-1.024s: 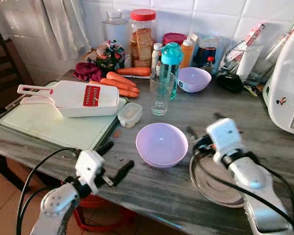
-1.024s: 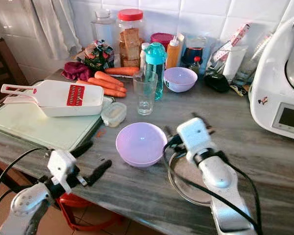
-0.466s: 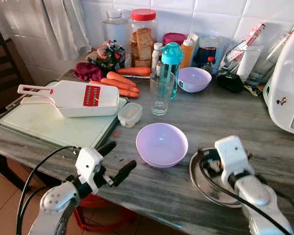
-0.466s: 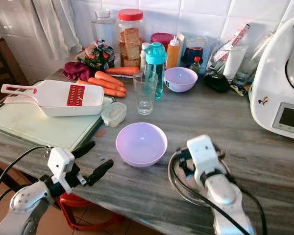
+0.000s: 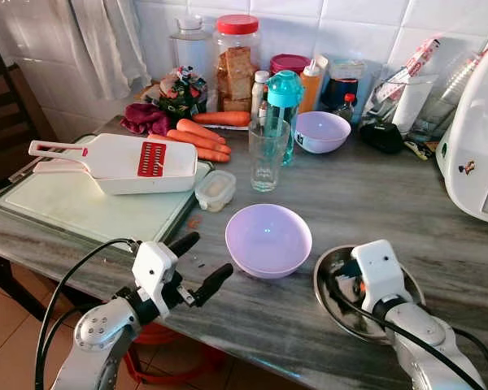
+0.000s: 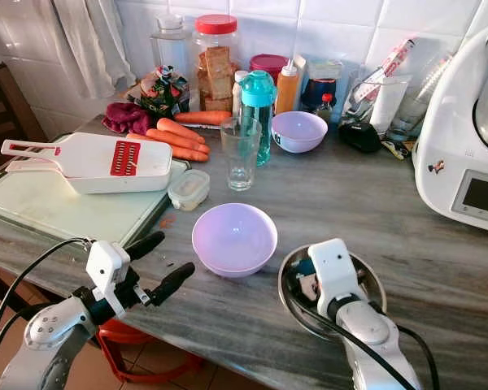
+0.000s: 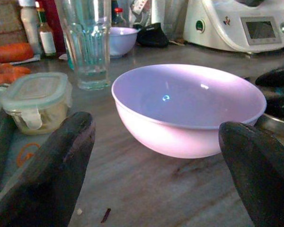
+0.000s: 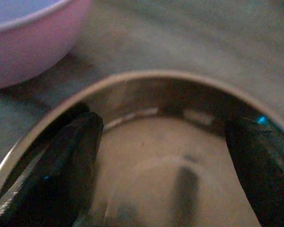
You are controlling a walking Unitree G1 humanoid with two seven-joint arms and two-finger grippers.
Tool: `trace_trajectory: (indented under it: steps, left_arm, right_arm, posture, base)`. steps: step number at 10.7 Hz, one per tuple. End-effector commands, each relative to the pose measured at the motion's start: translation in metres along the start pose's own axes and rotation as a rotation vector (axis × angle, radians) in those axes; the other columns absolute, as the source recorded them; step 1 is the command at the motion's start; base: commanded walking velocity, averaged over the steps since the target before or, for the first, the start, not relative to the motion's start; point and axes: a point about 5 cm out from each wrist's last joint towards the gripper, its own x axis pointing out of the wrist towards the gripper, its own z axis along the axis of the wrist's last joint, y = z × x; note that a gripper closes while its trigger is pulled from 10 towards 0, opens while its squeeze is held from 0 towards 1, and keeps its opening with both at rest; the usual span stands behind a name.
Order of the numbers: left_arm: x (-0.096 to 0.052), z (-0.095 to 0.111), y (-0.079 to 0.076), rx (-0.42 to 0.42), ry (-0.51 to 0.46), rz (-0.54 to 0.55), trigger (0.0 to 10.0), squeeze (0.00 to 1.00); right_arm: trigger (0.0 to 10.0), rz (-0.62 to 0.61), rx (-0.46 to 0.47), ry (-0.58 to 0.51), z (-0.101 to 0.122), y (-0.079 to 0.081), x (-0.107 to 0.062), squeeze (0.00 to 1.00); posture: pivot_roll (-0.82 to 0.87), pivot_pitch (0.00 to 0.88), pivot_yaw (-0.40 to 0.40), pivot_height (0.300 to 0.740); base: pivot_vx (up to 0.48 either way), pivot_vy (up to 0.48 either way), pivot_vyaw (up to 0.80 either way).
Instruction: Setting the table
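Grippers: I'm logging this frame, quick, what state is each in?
Left gripper: open, holding nothing, aimed at the lilac bowl.
Right gripper: open, holding nothing, over the steel plate.

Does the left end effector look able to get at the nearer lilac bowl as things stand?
Probably yes: the left end effector is open and faces the nearer lilac bowl, with bare grey counter between them.

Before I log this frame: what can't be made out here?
- Right gripper: in the head views its own wrist housing hides the fingers and whether they touch the steel plate.
- White kitchen machine: cut off by the right edge.
- Labels on the bottles at the wall: too small to read.
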Motion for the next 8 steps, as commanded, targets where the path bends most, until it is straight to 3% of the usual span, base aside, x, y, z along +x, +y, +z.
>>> trace_trajectory:
  steps: [1, 8]
  left_arm:
    - [0.002, 0.002, 0.001, 0.017, 0.002, -0.008, 10.0, 0.00]
    - [-0.001, -0.004, 0.002, 0.014, 0.020, -0.003, 10.0, 0.00]
  right_arm:
    - [10.0, 0.013, 0.015, -0.003, 0.002, 0.001, -0.003, 1.00]
    - [10.0, 0.106, 0.087, 0.045, -0.001, 0.015, -0.011, 1.00]
  posture:
    - [0.02, 0.000, 0.000, 0.740]
    - [0.02, 0.000, 0.000, 0.740]
  base:
    - [0.000, 0.000, 0.00]
    - [0.000, 0.000, 0.00]
